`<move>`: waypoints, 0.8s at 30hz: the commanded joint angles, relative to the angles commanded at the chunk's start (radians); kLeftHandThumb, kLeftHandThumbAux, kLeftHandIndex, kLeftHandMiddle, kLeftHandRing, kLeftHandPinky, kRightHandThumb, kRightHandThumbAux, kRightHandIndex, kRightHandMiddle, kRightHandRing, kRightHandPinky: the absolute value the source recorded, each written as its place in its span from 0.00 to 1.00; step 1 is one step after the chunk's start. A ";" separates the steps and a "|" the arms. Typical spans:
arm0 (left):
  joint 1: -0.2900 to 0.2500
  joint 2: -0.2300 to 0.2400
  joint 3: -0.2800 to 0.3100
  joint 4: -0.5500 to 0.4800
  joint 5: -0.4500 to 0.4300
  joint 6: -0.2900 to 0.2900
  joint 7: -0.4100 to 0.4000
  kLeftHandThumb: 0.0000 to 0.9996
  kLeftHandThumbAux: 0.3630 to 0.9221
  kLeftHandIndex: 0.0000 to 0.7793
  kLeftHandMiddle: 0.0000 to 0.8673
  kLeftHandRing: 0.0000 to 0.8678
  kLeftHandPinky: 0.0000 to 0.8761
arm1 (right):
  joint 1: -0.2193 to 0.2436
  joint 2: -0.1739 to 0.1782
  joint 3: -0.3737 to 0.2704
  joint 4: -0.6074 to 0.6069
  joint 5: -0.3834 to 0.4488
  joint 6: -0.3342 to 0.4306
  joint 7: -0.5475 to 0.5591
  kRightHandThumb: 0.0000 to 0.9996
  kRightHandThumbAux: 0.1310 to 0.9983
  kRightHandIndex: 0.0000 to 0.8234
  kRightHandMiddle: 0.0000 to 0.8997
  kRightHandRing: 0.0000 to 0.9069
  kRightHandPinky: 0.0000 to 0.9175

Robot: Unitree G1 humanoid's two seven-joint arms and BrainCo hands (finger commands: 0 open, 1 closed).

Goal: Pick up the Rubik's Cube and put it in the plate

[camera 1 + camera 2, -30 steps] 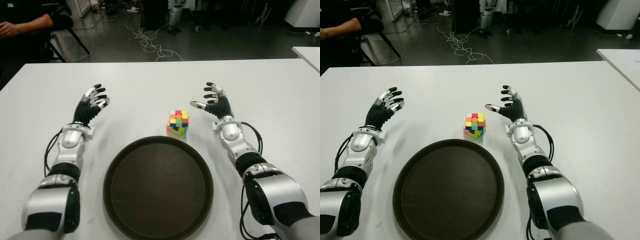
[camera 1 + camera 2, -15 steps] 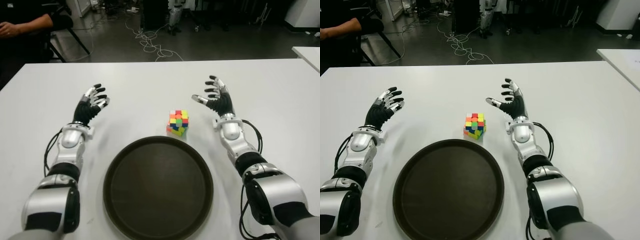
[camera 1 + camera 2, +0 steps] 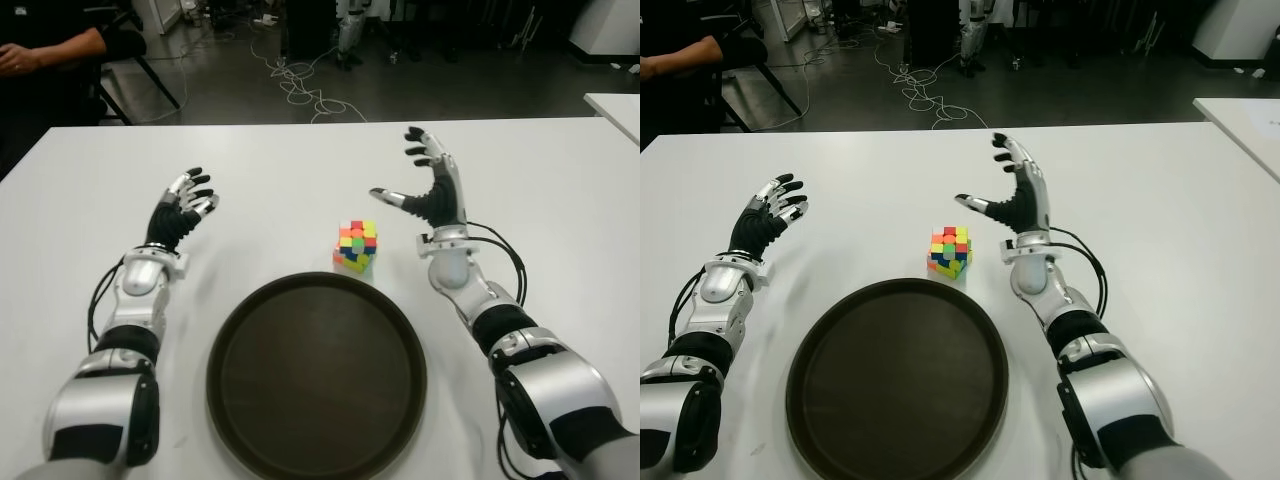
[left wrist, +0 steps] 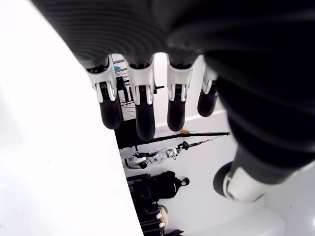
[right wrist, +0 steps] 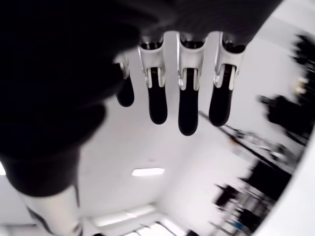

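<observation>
A scrambled Rubik's Cube (image 3: pixel 356 245) stands on the white table (image 3: pixel 300 170), just beyond the far rim of a round dark brown plate (image 3: pixel 316 375). My right hand (image 3: pixel 425 190) is raised a little to the right of the cube, fingers spread and thumb pointing toward it, holding nothing. The right wrist view shows its fingers (image 5: pixel 184 88) extended. My left hand (image 3: pixel 183 212) shows well to the left of the cube, fingers spread and empty; the left wrist view shows its fingers (image 4: pixel 142 98) straight.
A person's arm (image 3: pixel 50 50) in a dark sleeve shows at the far left beyond the table. Cables (image 3: pixel 300 90) lie on the floor behind. A second white table (image 3: pixel 615 105) edges in at the right.
My right hand has lifted and tilted up, its fingers rising away from the table and its thumb moving closer to the cube. The left hand and the cube have stayed put.
</observation>
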 joint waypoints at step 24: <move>0.004 -0.002 -0.003 -0.003 0.003 -0.013 -0.003 0.20 0.56 0.11 0.19 0.19 0.21 | -0.005 -0.126 0.232 -0.145 -0.208 0.114 0.154 0.00 0.74 0.16 0.20 0.24 0.30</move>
